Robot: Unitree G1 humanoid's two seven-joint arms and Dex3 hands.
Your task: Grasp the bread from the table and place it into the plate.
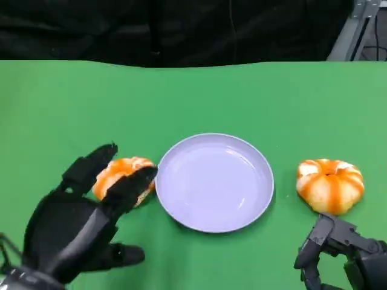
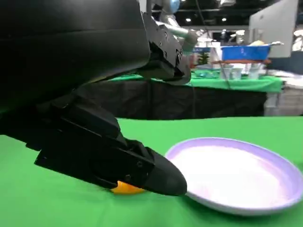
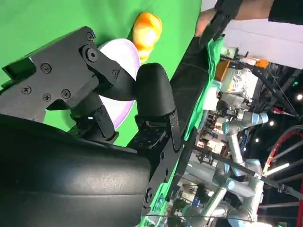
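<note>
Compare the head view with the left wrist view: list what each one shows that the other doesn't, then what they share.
Head view alone: the second bread on the table at the plate's right side, and the right hand just in front of it, holding nothing.

Left wrist view alone: background tables with green cloths carrying a blue bin and cups, beyond the dark drape.

Both: the left hand with fingers over the left bread, not visibly closed on it; the empty plate; the green table.
</note>
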